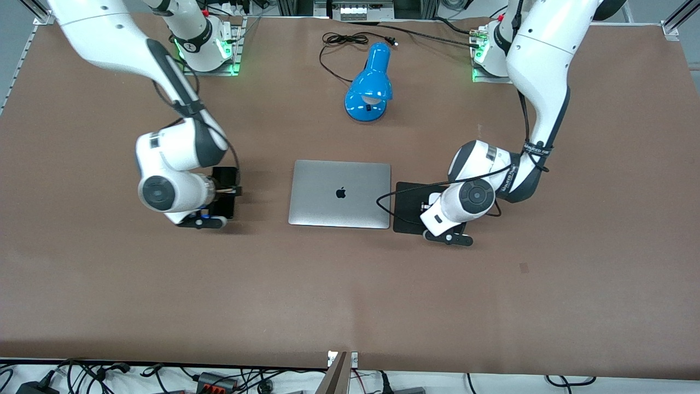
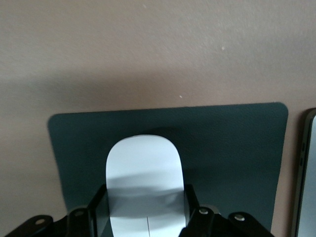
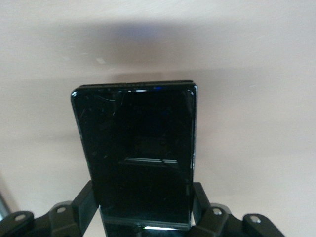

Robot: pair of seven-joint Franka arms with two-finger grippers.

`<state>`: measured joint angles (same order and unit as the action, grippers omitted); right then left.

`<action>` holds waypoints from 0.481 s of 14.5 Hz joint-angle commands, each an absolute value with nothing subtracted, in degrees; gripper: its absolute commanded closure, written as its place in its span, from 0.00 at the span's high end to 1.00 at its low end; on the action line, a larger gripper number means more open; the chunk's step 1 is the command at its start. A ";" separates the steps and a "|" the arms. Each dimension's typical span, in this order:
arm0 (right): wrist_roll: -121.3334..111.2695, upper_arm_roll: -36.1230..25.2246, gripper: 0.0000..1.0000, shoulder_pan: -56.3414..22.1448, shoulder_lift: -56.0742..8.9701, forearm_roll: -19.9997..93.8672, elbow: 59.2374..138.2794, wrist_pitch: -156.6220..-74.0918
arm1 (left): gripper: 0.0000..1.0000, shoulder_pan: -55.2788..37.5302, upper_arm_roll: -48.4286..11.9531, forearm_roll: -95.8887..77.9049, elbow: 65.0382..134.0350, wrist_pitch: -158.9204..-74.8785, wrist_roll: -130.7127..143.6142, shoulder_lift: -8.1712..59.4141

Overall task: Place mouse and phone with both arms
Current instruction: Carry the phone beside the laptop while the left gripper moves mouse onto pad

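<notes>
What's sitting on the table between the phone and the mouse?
The closed silver laptop lies between the phone and the mouse, shown in the front view.

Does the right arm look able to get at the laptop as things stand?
Probably not: the right gripper is shut on the phone, so it must let go first. The laptop lies closed beside it with nothing between.

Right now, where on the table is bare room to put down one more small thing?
Bare table spreads nearer the front camera than the laptop, and between laptop and blue lamp. Crowded: beside the laptop, where the claws hold the phone on one side and the mouse over the black pad on the other.
</notes>
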<state>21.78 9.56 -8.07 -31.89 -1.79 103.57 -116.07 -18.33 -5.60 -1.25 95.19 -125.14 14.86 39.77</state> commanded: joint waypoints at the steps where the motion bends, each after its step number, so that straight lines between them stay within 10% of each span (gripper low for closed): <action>1: 29.15 9.32 0.32 -11.68 -33.04 -1.23 103.71 -119.08 | 0.47 -19.25 -5.27 -2.02 93.69 -124.37 14.42 40.61; 4: 30.85 9.32 0.32 -12.66 -34.54 -1.14 104.15 -121.63 | 0.62 -19.95 -5.19 -1.85 93.78 -124.45 14.33 40.87; 6: 31.37 9.58 0.32 -13.09 -34.98 0.69 104.33 -122.25 | 1.00 -19.95 -5.19 -1.85 93.69 -124.45 14.85 40.87; 7: 31.46 9.58 0.32 -13.10 -35.15 3.05 104.33 -122.52 | 1.00 -20.04 -5.19 -1.76 93.69 -124.28 14.94 40.70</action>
